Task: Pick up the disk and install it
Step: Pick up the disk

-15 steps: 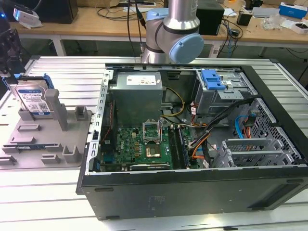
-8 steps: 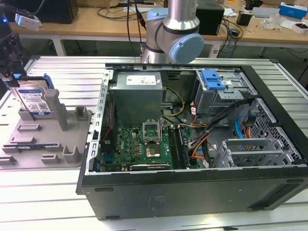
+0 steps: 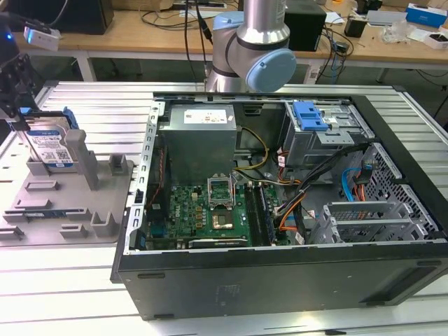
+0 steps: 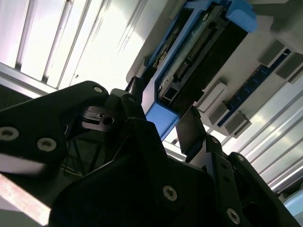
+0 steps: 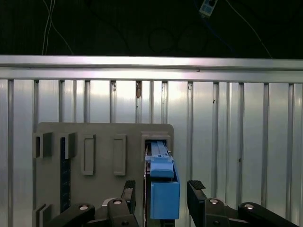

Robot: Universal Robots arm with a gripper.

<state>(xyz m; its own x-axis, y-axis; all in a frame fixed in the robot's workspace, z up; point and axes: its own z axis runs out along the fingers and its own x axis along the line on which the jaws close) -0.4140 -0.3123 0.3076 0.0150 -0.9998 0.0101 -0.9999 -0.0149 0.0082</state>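
In the exterior view, the disk [image 3: 50, 145] stands on edge in a gray holder [image 3: 70, 203] on the ribbed metal surface [image 3: 91, 98]. It sits to the exterior view's left of the open computer case [image 3: 280, 280], with the gripper [image 3: 19, 115] lowered over it.

In the second wrist view, the gripper [image 4: 163, 111] is open and the disk's blue bracket [image 4: 163, 118] sits between its fingers [image 4: 191, 130].

In the first wrist view, the fingers [image 5: 196, 189] flank the disk [image 5: 164, 194] with a gap on each side, so nothing is grasped.
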